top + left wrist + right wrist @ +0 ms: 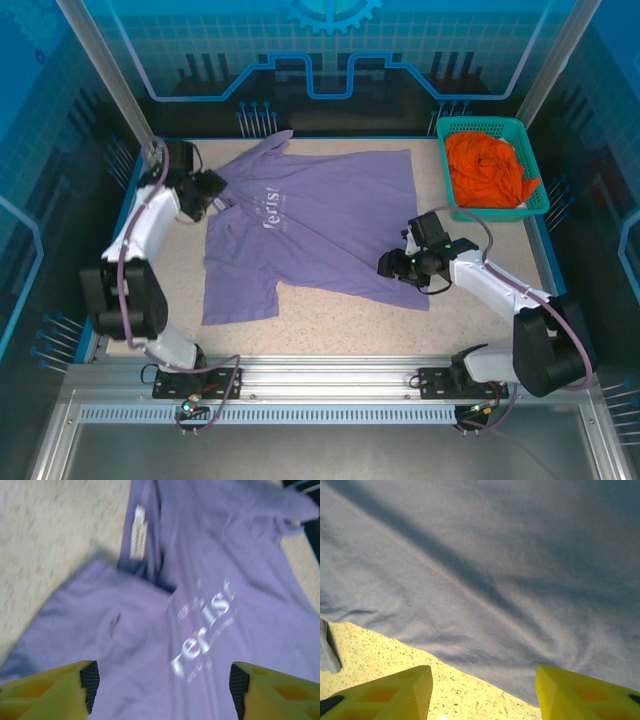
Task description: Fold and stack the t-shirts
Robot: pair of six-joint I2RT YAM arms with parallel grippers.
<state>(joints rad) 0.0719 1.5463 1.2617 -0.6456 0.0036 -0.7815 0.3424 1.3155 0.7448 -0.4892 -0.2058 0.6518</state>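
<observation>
Top external view: the purple t-shirt [300, 235] lies spread on the table [330, 325]. The orange t-shirt [488, 168] sits bunched in the teal basket [486, 124]. The left gripper [214, 188] hangs by the collar with its jaws wide, maybe not touching. The right gripper [392, 265] is at the shirt's edge, jaws wide and holding nothing.

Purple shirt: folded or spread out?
Mostly spread. Purple shirt lies flat across the table, with one flap lapped over the start of its chest lettering.
</observation>
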